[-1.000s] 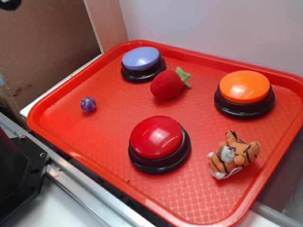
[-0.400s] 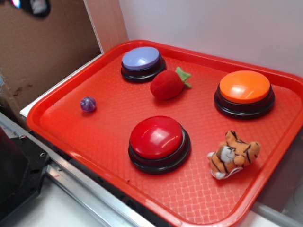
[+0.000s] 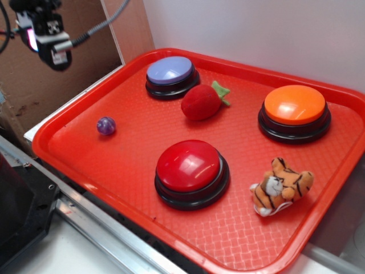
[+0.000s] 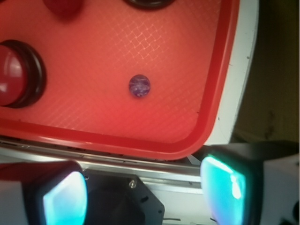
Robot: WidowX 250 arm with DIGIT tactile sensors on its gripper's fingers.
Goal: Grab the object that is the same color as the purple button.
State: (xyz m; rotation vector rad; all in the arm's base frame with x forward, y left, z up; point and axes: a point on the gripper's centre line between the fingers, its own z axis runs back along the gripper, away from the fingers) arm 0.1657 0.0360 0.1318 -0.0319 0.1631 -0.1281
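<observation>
Target is the purple marble (image 3: 106,125), matching the lavender dome of the purple button (image 3: 169,71), which sits at about 11 o'clock on the red tray (image 3: 319,228). Marble sits alone on bare tray floor near the tray's 9 o'clock rim, well apart from the button and from the red button (image 3: 189,165) at centre, so there's room on every side for the fingers to come down. In the wrist view it's at (image 4: 139,86), a little left of midway between the two pads, with the tray rim between it and the gripper. Gripper (image 3: 47,35) hangs high at the exterior view's 10 o'clock corner, off the tray and over the cardboard backdrop (image 3: 34,85), holding nothing; jaws are spread wide, both glowing pads (image 4: 64,199) far apart at the bottom of the wrist frame. My read: approach phase, nothing grasped yet. Next move needs a translate over the rim toward the tray's centre, then a straight descent. Risk: a small glossy ball can roll or squirt out if the pads close off-centre, and the rim close by limits clearance on that side. Strawberry plush (image 3: 202,101), orange button (image 3: 294,105) and tiger plush (image 3: 282,186) are distractors, all clear of the path.
</observation>
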